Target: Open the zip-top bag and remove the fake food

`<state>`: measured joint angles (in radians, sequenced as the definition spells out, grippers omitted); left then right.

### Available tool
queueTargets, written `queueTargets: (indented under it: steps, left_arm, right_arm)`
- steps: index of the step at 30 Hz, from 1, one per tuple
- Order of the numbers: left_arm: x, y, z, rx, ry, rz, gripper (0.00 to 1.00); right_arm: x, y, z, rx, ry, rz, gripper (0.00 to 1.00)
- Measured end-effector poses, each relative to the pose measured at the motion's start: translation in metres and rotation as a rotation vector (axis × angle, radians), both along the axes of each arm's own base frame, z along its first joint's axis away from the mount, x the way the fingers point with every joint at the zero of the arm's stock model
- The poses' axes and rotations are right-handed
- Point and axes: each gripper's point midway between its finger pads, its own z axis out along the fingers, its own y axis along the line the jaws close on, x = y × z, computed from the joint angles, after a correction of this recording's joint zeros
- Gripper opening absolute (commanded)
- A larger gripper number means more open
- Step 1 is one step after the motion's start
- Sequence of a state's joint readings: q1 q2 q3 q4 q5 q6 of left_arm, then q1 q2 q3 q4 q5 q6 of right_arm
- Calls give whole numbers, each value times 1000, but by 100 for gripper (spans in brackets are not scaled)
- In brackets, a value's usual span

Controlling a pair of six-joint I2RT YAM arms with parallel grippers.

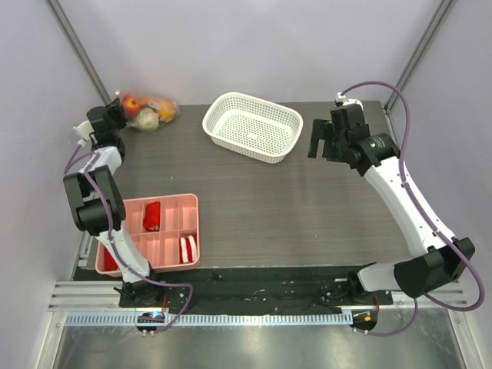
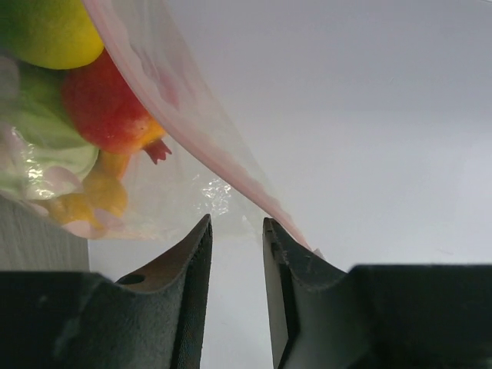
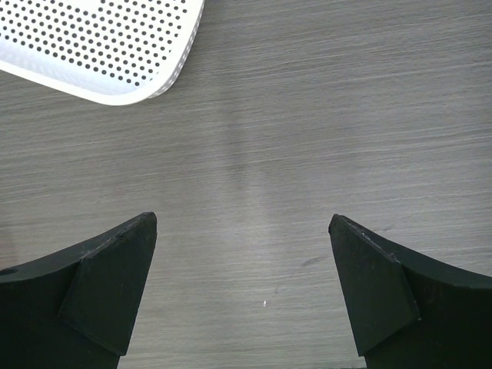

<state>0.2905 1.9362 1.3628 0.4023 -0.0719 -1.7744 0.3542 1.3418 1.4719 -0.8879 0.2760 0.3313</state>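
- Pale lilac walls on three sides, and a dark wood-grain table (image 1: 269, 207) in the middle with both arms bolted at its near edge.
- Task item first: the clear crinkly zip-top bag (image 1: 154, 110) sits at the far left corner of the table, right up by the wall.
- You can see the plastic fake food (image 2: 108, 115) through the film: a red round fruit, something yellow-green above it, and a yellow-orange bit lower down.
- The left gripper (image 2: 237, 224) is right at the bag. Its fingers are narrowed to a slim gap, and the bag's pinkish zip edge runs down to the tips. I can't see film actually clamped between them.
- The right gripper (image 3: 243, 217) hovers over bare table with its fingers spread wide, holding nothing.
- The white perforated plastic basket (image 1: 252, 127) is at the far middle, just left of the right gripper.
- The pink compartment tray (image 1: 169, 197) is near left, with a red piece (image 1: 152, 215) and a red-white striped piece (image 1: 187, 247) in separate compartments.
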Motion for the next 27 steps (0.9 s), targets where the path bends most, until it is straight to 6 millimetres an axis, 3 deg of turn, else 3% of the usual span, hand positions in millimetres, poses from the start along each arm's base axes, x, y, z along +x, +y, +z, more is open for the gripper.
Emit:
queueTargets:
  steps: [7,11,19,27]
  left_arm:
    - [-10,6,4,-26,-11,21,36]
    - [-12,9,4,-32,-6,27,43]
    - [-25,5,29,-45,-50,31,50]
    - [-14,9,32,-60,-73,35,52]
  right_arm:
    - [8,9,-1,26,6,23,100]
    - [13,15,0,43,0,39,100]
    - [15,18,0,39,-3,66,100]
    - [17,16,1,14,-13,81,100]
